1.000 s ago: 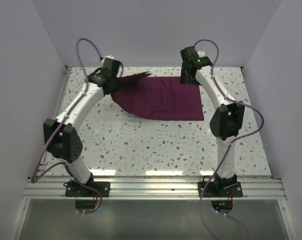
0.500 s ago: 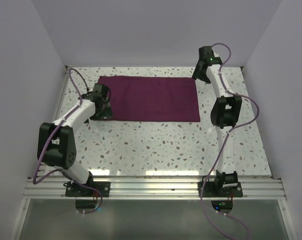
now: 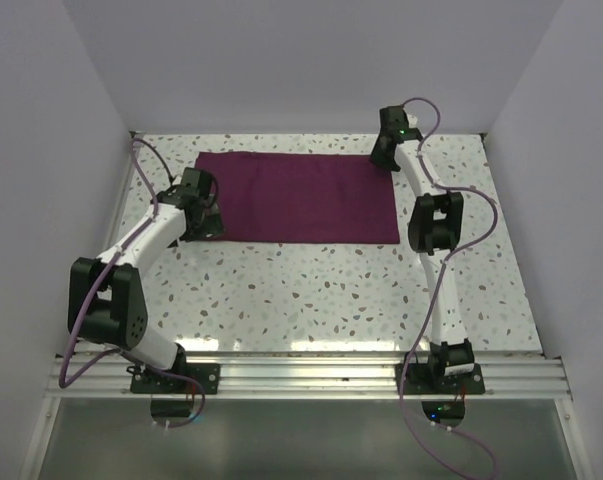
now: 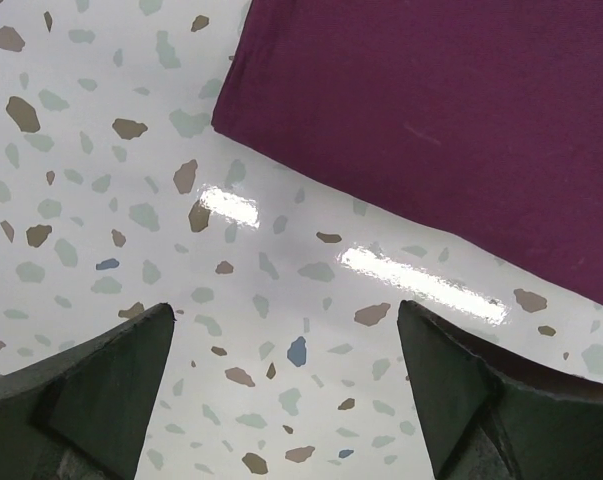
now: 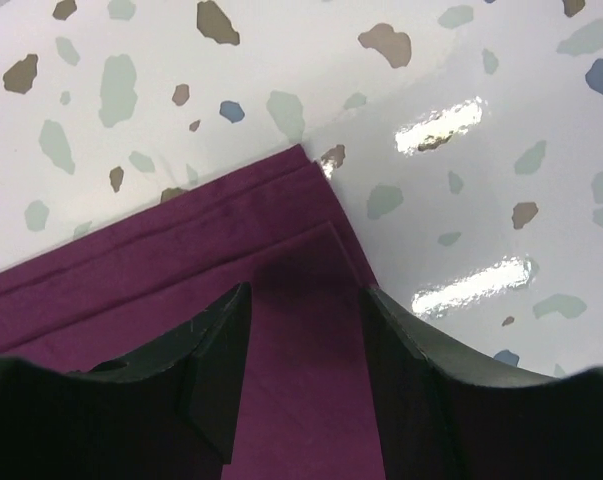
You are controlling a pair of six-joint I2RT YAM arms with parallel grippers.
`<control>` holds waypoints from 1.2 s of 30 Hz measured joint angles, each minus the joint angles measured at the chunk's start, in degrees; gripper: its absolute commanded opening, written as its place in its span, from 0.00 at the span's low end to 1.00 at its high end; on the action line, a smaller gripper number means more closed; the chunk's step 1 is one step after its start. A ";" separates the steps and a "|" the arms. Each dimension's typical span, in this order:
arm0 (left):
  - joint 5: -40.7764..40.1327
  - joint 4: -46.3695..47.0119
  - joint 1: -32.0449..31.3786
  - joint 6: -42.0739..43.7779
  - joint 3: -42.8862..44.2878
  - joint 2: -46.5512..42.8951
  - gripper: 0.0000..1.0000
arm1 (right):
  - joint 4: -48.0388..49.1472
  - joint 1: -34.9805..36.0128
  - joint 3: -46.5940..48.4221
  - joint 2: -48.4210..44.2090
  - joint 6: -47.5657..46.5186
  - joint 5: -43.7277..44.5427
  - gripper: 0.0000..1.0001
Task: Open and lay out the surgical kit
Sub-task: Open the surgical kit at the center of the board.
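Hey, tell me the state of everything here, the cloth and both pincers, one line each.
Maroon cloth: spread flat as a rectangle on the far part of the table; layered edges at its far right corner; no tray or instruments showing.
Left pincer: open, empty, over bare table by the cloth's left side.
Right pincer: half open and closing, holding nothing yet, over the cloth's far right corner.

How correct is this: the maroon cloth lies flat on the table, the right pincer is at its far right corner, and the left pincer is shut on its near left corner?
Nearly. The left pincer is open and holds nothing, over bare table beside the near left corner of the maroon cloth; the left wrist view shows it. The rest stands.
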 measured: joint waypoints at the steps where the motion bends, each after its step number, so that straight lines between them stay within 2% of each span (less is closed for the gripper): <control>1: 0.00 -0.11 0.00 -0.02 -0.22 -0.35 0.97 | 0.57 -0.04 0.02 0.28 0.00 0.59 0.50; 5: -0.04 -0.09 0.00 -0.04 -1.07 -1.14 0.97 | 2.21 -0.15 0.61 1.33 -0.24 3.13 0.44; 6: -0.04 -0.09 0.00 -0.09 -1.22 -1.16 0.97 | 2.47 -0.15 0.70 1.51 -0.39 3.80 0.37; 9: -0.04 -0.07 0.00 -0.42 -1.77 -1.18 0.97 | 3.26 -0.17 0.90 2.10 -1.03 5.11 0.24; 10: -0.04 -0.09 0.00 -0.48 -1.95 -1.18 0.97 | 3.41 -0.17 0.90 2.27 -1.16 5.38 0.16; 17: -0.07 -0.20 0.00 -0.52 -2.08 -1.25 0.96 | 4.39 -0.17 1.07 2.69 -2.05 6.43 0.00; 30: -0.04 -0.90 -0.02 -0.50 -2.32 -2.73 0.95 | 5.53 -0.20 0.52 2.45 -3.06 6.21 0.00; 36: -0.04 -1.88 -0.02 -0.48 -1.46 -3.45 0.95 | 8.50 -0.26 -4.72 -1.01 -3.08 5.31 0.00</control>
